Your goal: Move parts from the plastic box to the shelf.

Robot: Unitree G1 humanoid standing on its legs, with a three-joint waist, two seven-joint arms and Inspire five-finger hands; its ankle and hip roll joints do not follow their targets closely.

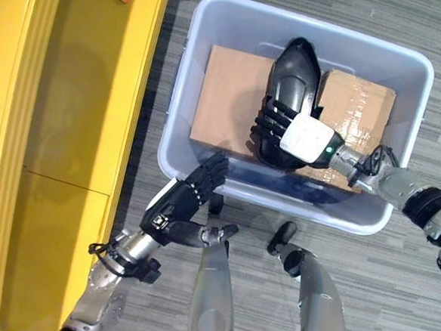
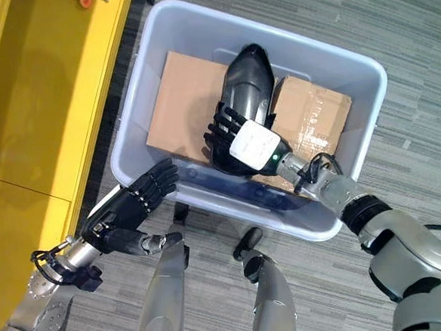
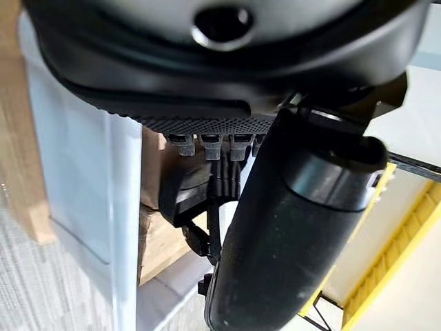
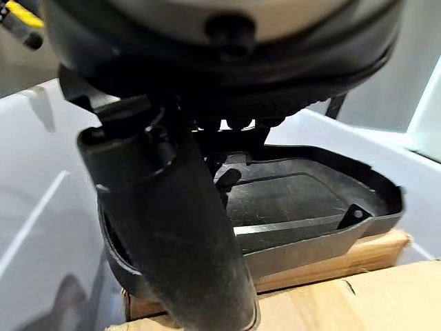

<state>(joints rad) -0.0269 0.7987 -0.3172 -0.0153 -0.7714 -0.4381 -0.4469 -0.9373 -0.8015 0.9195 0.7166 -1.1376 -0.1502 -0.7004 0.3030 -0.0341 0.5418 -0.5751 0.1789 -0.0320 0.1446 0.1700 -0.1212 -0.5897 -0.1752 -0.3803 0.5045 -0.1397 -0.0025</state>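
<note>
My left hand (image 1: pixel 179 202) hangs at the near rim of the plastic box (image 1: pixel 395 62), fingers straight, empty. Inside, my right hand (image 2: pixel 242 145) rests its open fingers on the black moulded part (image 1: pixel 296 73), which lies on cardboard boxes (image 1: pixel 223 97). Nothing is transferred yet; the yellow shelf (image 1: pixel 73 108) beside the box awaits it.

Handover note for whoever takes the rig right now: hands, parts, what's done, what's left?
Right robot hand: inside the plastic box, fingers open on the black part.
Left robot hand: fingers straight, at the box's near outer wall, holding nothing.
The black part lies on the cardboard boxes in the plastic box.
Yellow shelf stands to the left.
Done: part reached. Left: lift it out and place it on the shelf.
</note>
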